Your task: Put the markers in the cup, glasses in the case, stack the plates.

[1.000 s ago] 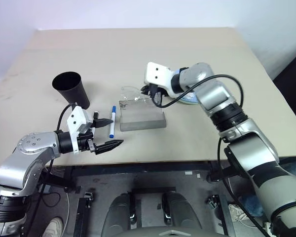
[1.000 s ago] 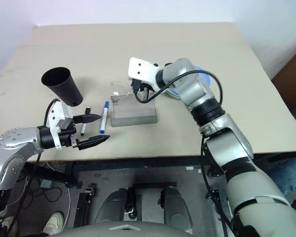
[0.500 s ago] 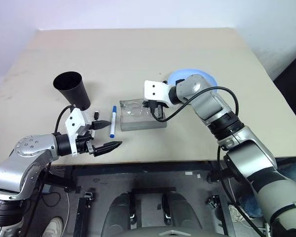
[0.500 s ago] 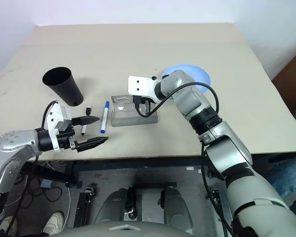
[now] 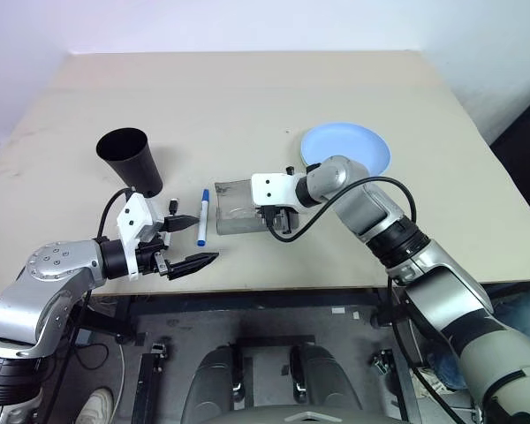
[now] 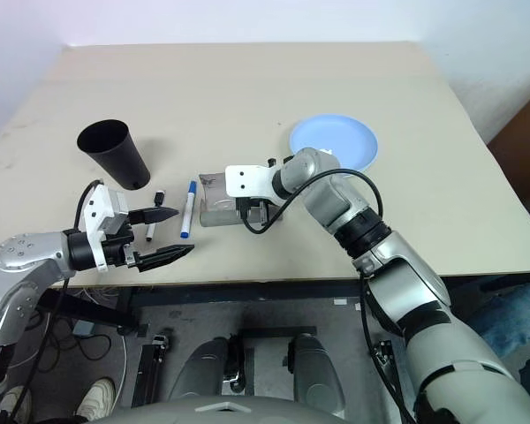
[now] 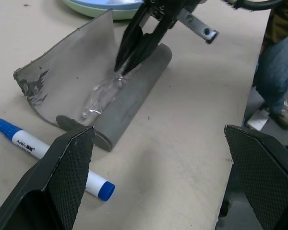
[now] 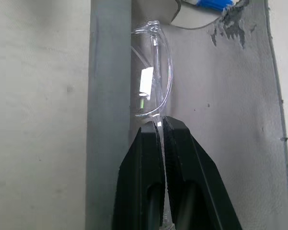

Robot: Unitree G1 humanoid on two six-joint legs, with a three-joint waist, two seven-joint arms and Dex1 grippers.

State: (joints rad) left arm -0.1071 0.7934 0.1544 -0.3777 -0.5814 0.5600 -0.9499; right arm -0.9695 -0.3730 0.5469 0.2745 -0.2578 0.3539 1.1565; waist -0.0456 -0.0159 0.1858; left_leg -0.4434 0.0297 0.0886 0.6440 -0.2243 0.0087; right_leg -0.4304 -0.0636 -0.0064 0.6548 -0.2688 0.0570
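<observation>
The right gripper [image 8: 159,125] was pinched shut on one end of the clear-framed glasses [image 8: 153,76], which hung over the trough of the open grey case [image 7: 129,91], lid folded back; they looked nearly seated but not yet released. The left gripper [image 5: 190,238] hovered with its fingers spread wide and empty, near the blue-capped marker [image 5: 201,217] and the black-capped marker [image 6: 153,215], both lying on the table [image 5: 247,97] just beside the black cup [image 5: 129,159]. The light blue plate [image 5: 345,148] sat apart from the case, while the mint green plate's [image 7: 98,7] rim showed beyond the case. Judged from this, the markers and the lid remained undone.
</observation>
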